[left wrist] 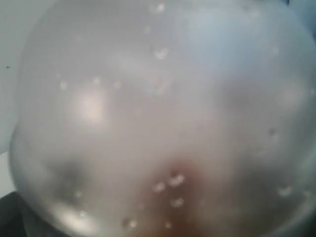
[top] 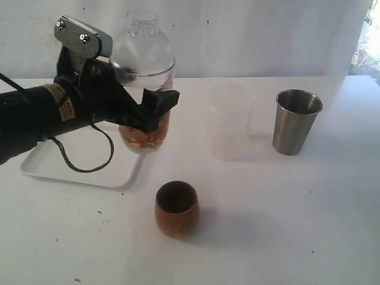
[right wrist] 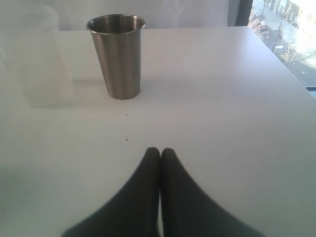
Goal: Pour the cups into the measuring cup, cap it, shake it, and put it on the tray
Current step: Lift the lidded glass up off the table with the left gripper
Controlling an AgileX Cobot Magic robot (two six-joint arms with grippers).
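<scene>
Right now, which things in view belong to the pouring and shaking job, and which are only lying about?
For the job: measuring cup, cap, wooden cup, steel tumbler, frosted cup, tray.
Lying about: nothing.

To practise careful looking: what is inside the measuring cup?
Orange-brown contents lie at the bottom of the measuring cup, under a clear domed cap. The left gripper covers part of them, so their level cannot be read.
</scene>
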